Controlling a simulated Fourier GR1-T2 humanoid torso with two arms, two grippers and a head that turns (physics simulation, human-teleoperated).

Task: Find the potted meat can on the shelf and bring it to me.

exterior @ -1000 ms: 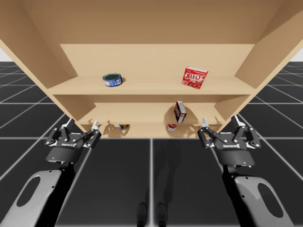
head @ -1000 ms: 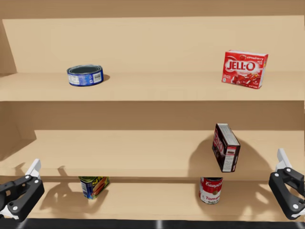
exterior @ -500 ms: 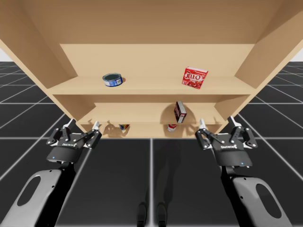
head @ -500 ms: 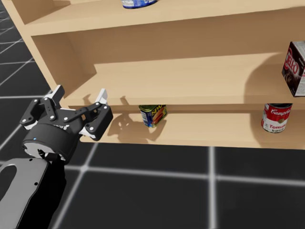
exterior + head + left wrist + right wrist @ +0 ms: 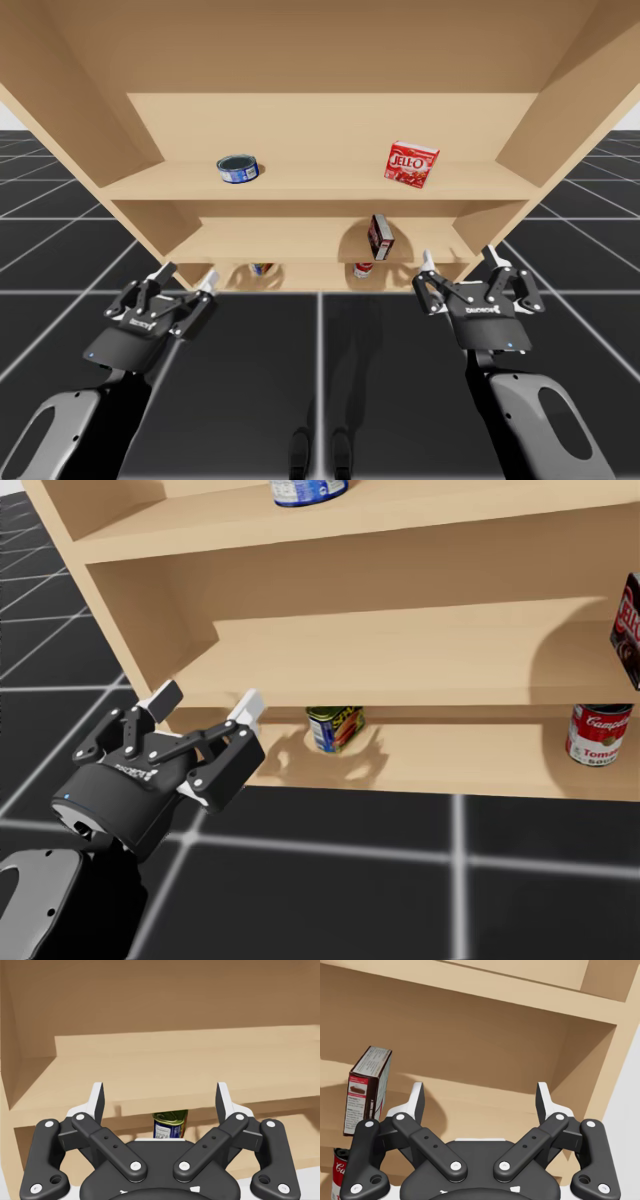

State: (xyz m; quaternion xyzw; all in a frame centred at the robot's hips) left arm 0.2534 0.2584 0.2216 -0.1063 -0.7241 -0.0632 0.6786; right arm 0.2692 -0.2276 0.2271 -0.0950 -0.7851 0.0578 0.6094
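Progress: early, by my reading. The search looks done; the grab and the delivery are both left. The meat can [image 5: 335, 727] stands on the bottom board of the shelf [image 5: 420, 670], toward its left end, tucked under the lip of the middle board, upright as far as can be told. Your left claw [image 5: 207, 700] hovers outside the shelf front, near the can but apart from it, fingers spread wide with nothing between them. In the left wrist view the can sits ahead of the claw, lined up between the two fingers, its top hidden by the board's edge. Your right claw [image 5: 458, 262] hangs in front of the shelf's right end, likewise wide and empty, with a dark box [image 5: 367, 1089] and a red soup can [image 5: 597, 733] off to its side; neither matters for this job. Nothing gripped, nothing lifted. Left to do, as I judge it: lower the left claw to the bottom gap, reach in under the middle board, close on the can, draw it out clear, hand it over. Expect tight clearance overhead.
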